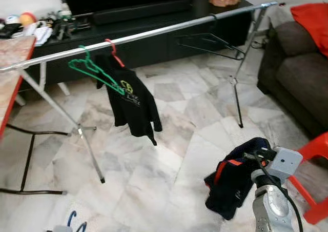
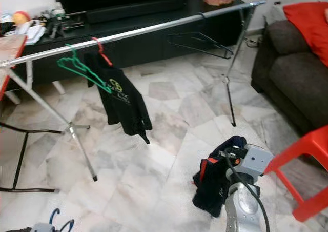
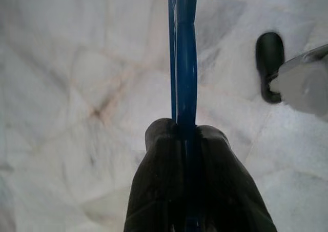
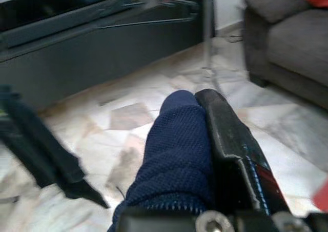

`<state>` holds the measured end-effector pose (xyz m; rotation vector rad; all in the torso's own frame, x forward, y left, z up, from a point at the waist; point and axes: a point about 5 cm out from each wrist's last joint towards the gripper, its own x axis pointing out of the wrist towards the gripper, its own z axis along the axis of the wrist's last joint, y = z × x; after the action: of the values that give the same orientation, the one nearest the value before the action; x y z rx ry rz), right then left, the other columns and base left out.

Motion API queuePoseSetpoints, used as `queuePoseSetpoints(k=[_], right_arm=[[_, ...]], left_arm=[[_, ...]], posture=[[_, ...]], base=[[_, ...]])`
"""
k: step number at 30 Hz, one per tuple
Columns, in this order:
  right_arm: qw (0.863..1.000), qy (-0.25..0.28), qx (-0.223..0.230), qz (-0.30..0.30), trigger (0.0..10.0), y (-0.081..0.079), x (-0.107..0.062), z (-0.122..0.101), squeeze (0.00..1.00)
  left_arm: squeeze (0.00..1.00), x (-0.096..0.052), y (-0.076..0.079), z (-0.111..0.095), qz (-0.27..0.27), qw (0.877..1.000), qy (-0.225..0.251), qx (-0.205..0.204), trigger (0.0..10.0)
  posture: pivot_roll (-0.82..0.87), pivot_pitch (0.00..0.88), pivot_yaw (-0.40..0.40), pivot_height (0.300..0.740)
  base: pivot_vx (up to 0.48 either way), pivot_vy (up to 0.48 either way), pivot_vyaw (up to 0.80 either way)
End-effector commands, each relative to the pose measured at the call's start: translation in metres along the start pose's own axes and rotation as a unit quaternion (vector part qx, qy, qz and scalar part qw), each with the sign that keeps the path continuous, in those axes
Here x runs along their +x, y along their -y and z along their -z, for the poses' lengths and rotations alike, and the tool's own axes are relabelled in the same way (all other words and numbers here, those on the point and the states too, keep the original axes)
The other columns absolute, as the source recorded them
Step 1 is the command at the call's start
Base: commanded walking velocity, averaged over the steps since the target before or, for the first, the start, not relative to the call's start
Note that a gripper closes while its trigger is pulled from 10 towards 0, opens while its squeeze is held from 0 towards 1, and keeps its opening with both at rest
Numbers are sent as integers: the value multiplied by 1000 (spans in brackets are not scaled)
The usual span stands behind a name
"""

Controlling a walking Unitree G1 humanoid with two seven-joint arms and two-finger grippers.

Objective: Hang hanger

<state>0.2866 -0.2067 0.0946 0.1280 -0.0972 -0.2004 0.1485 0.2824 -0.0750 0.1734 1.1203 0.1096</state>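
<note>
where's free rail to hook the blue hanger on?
Open rail: the long stretch between the red hanger with the black shirt and the black hanger near the far end. Crowded: the green hanger sits right beside the red one. Left claw grips the blue hanger; right claw holds a navy garment.

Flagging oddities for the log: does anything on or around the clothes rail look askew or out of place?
Yes. The green hanger hangs empty and tilted on the rail, and the black shirt beside it droops lopsided off its red hanger. The right gripper holds a dark garment, the left gripper a blue hanger; neither is hung yet.
</note>
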Motion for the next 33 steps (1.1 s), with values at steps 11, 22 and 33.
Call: queuePoseSetpoints(k=[11, 22, 33], right_arm=[[1000, 24, -4, 2, 10000, 0, 5, -9, 0], [1000, 29, -1, 5, 10000, 2, 7, -12, 0], [1000, 22, 7, 13, 10000, 5, 13, -14, 0]], left_arm=[[0, -2, 28, 47, 5, 998, -59, -23, 10000], [0, -2, 27, 48, 2, 998, -59, -29, 10000], [0, -1, 26, 40, -1, 998, -49, -43, 10000]], posture=[[-91, 44, 63, 740], [-97, 54, 59, 740], [-92, 121, 24, 740]], base=[[0, 0, 781], [0, 0, 781], [0, 0, 186]])
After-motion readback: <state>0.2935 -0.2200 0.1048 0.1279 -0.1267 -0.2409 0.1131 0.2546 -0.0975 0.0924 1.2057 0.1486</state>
